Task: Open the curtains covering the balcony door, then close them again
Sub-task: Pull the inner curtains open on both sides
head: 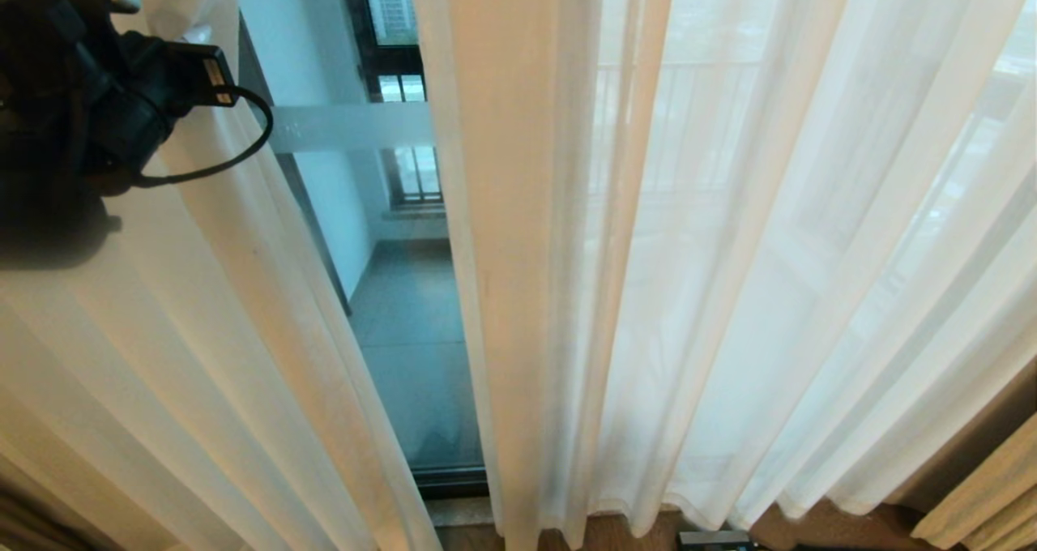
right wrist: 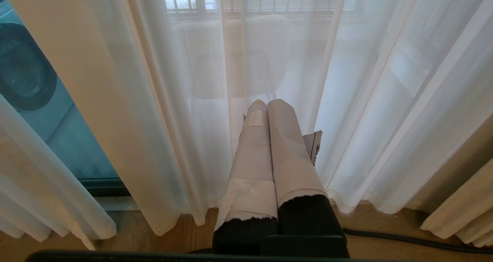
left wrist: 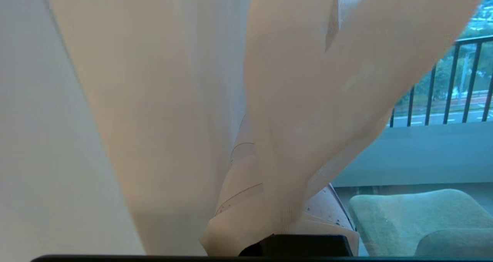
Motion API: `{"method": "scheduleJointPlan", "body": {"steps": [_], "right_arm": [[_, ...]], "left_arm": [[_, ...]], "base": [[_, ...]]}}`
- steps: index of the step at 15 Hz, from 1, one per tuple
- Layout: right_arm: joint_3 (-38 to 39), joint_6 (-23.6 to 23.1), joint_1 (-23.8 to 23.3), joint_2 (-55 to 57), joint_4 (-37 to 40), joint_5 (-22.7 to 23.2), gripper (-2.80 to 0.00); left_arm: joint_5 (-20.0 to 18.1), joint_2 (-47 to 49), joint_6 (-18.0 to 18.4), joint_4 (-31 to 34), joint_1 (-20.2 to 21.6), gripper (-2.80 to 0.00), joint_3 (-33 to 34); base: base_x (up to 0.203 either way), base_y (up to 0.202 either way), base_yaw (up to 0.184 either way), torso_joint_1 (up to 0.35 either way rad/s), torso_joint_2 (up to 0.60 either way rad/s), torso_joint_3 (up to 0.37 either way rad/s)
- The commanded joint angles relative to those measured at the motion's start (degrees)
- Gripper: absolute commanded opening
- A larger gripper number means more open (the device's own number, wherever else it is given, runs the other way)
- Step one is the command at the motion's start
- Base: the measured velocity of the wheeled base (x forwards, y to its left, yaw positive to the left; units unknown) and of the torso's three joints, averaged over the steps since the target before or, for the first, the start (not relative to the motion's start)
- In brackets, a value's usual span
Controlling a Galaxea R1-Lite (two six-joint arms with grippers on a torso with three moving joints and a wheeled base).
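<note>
The curtains hang in two sheer white panels, one on the left and one on the right. A narrow gap between them shows the balcony door, with its frosted band and dark bottom frame. My left arm is raised at the upper left against the left panel. In the left wrist view my left gripper is shut on a bunched fold of the sheer curtain, and the cloth covers most of its taped fingers. My right gripper is shut and empty, low beside the right panel.
An opaque beige drape hangs at the far right. A black cable lies on the wooden floor. Beyond the glass are a green seat, a black railing and a round-doored washing machine.
</note>
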Motion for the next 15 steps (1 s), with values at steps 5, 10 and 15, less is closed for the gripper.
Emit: {"method": "scheduleJointPlan", "body": {"steps": [5, 10, 15], "right_arm": [[0.0, 0.0, 0.0, 0.0, -0.01, 0.05, -2.8], [0.0, 0.03, 0.0, 0.0, -0.01, 0.05, -2.8], [0.0, 0.02, 0.0, 0.0, -0.01, 0.05, -2.8]], "left_arm": [[0.21, 0.04, 0.06, -0.63, 0.11, -2.8, 0.77], [0.21, 0.04, 0.15, -0.63, 0.1, -2.8, 0.85], [0.21, 0.04, 0.06, -0.63, 0.19, -2.8, 0.85]], "base": [[-0.001, 0.072, 0.001, 0.0, 0.0, 0.002], [0.0, 0.185, -0.002, 0.005, 0.0, 0.001], [0.0, 0.186, 0.0, 0.001, 0.0, 0.004]]}}
